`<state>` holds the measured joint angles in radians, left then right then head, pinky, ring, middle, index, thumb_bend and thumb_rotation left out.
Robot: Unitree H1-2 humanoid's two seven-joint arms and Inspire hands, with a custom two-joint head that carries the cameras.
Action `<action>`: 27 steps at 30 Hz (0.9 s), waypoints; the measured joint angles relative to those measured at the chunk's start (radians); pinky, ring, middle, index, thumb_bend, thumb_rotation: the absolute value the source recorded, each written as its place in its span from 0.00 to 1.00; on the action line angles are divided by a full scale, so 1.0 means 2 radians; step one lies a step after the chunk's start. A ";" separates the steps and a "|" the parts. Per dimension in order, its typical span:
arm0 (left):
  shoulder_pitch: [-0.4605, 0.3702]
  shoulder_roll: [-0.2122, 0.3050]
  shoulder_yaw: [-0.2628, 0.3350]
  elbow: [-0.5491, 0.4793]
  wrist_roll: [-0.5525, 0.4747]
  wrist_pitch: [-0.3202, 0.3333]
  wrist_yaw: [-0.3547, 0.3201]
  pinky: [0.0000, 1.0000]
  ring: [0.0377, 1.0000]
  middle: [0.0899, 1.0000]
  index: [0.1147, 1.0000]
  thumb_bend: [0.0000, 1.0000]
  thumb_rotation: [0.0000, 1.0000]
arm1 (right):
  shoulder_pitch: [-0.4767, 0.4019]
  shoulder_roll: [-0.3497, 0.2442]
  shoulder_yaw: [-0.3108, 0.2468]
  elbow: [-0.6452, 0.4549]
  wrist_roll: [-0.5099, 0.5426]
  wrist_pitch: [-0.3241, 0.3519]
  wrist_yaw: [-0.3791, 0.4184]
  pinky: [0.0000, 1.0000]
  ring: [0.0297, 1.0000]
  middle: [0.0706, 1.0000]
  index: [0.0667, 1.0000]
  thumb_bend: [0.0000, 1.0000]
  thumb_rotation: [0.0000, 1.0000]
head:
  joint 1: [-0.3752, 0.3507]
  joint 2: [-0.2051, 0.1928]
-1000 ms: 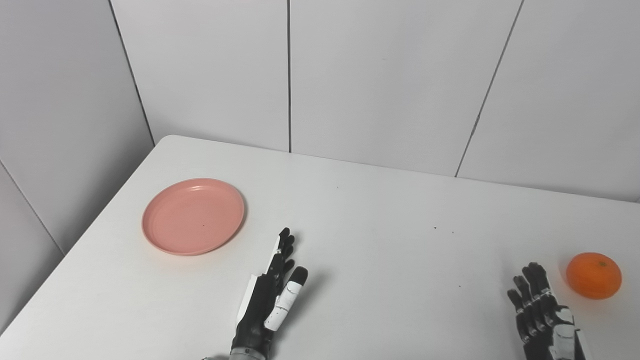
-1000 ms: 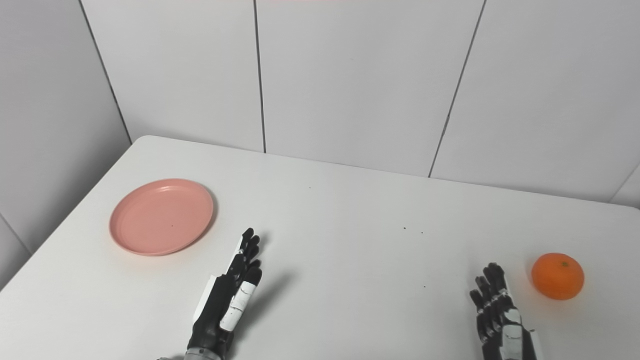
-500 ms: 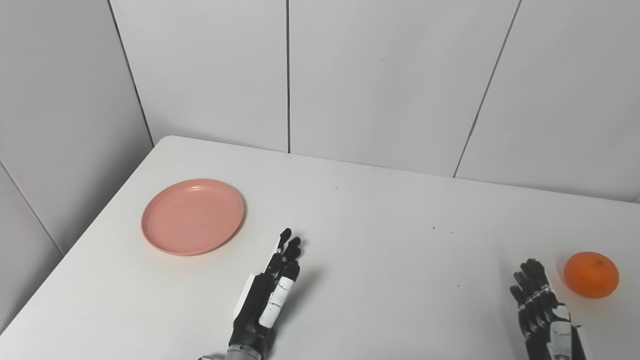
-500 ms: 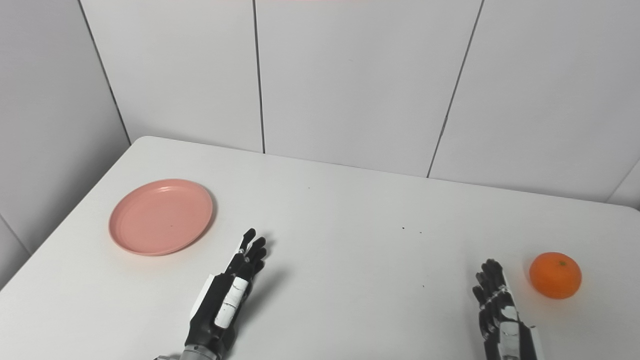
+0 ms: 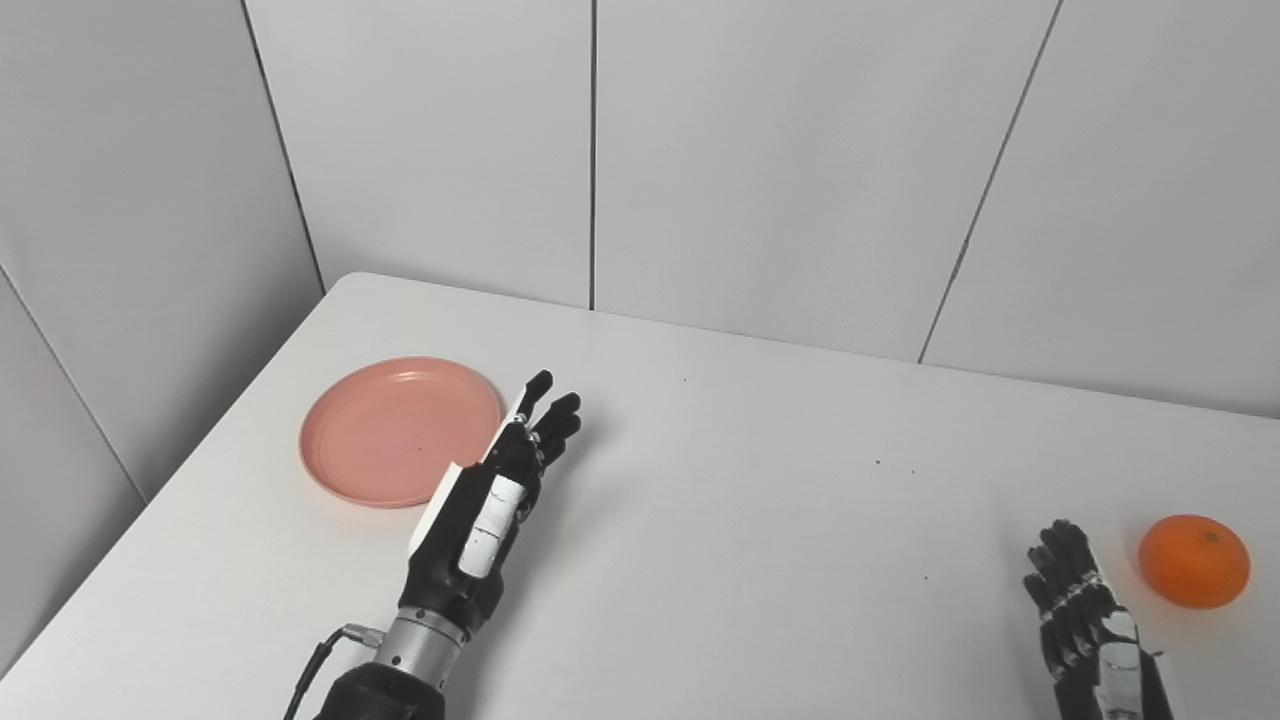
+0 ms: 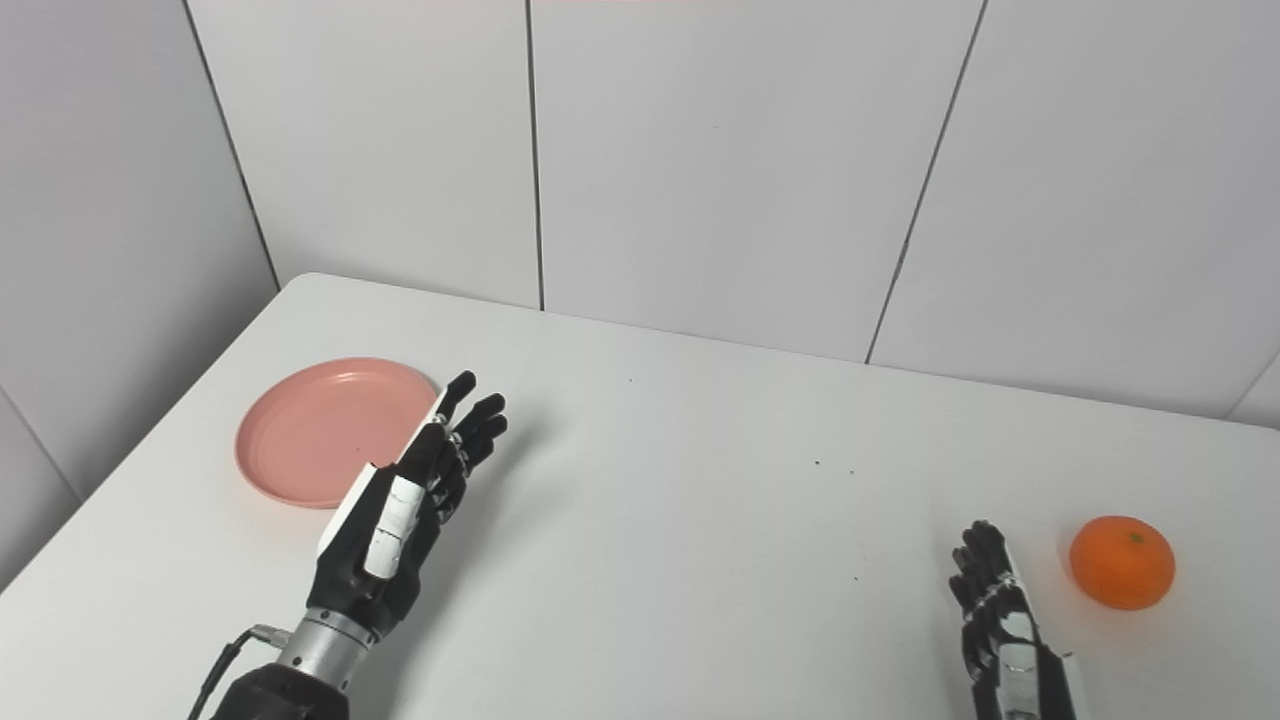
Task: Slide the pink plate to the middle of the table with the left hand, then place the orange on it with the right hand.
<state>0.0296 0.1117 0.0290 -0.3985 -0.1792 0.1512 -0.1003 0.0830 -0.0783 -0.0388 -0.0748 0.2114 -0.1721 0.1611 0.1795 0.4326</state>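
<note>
One pink plate (image 5: 395, 430) lies on the white table (image 5: 720, 480) at its left side, well left of the middle. One orange (image 5: 1194, 561) sits at the near right. The left hand (image 5: 495, 490) is at the plate's right rim, overlapping it, fingers (image 5: 552, 415) straight and apart, grasping nothing. The right hand (image 5: 1085, 615) rests near the orange, just left of it and apart from it, fingers extended, empty.

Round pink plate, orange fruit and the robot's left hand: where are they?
Round pink plate (image 5: 385, 430), left eye view, bare centre.
Orange fruit (image 5: 1194, 561), left eye view, middle of its peel.
Left hand (image 6: 405, 515), right eye view, back of hand.
</note>
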 measured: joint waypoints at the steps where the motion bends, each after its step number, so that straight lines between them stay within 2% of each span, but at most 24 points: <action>1: -0.006 0.005 0.003 -0.003 -0.003 0.003 0.000 1.00 0.95 0.94 1.00 1.00 0.90 | 0.000 0.000 0.000 0.000 0.000 0.000 0.000 1.00 0.97 0.96 0.94 0.82 1.00 | 0.000 0.000; 5: -0.033 0.020 0.021 -0.001 -0.021 0.005 -0.009 1.00 0.95 0.95 1.00 1.00 0.92 | 0.000 0.001 0.000 0.000 0.000 0.000 0.001 1.00 0.97 0.96 0.94 0.82 1.00 | -0.002 -0.002; 7: -0.043 0.031 0.032 0.014 -0.023 -0.009 -0.014 0.99 0.94 0.95 1.00 1.00 0.94 | 0.000 0.001 0.000 0.000 0.000 0.000 0.000 1.00 0.97 0.95 0.94 0.83 1.00 | -0.001 -0.003; 12: -0.067 0.055 0.064 0.051 -0.048 -0.017 -0.024 0.99 0.92 0.94 1.00 1.00 0.97 | 0.000 0.001 0.000 0.000 -0.002 0.000 0.000 1.00 0.96 0.95 0.93 0.82 1.00 | 0.001 -0.004; 17: -0.101 0.081 0.093 0.061 -0.080 -0.024 -0.032 0.93 0.91 0.92 0.99 1.00 0.92 | 0.000 0.001 0.000 0.000 -0.003 0.000 0.000 1.00 0.97 0.95 0.93 0.82 1.00 | 0.001 -0.007; 21: -0.131 0.102 0.118 0.107 -0.100 -0.034 -0.043 0.94 0.91 0.94 1.00 1.00 0.89 | -0.001 0.002 0.000 0.000 -0.002 0.000 0.000 1.00 0.97 0.96 0.93 0.81 1.00 | 0.002 -0.008; 25: -0.141 0.128 0.141 0.159 -0.122 -0.043 -0.058 0.92 0.93 0.95 1.00 1.00 0.87 | 0.000 0.001 0.000 0.000 -0.003 0.000 0.000 1.00 0.97 0.96 0.93 0.82 1.00 | 0.002 -0.008; 27: -0.145 0.139 0.149 0.179 -0.135 -0.045 -0.067 0.95 0.94 0.95 1.00 1.00 0.87 | 0.000 0.001 -0.001 0.001 -0.005 0.000 0.000 1.00 0.97 0.95 0.92 0.83 1.00 | 0.002 -0.008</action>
<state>-0.2607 0.3900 0.3261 -0.0402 -0.4491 0.0615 -0.2334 0.0821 -0.0757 -0.0400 -0.0724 0.2009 -0.1728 0.1611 0.1841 0.4157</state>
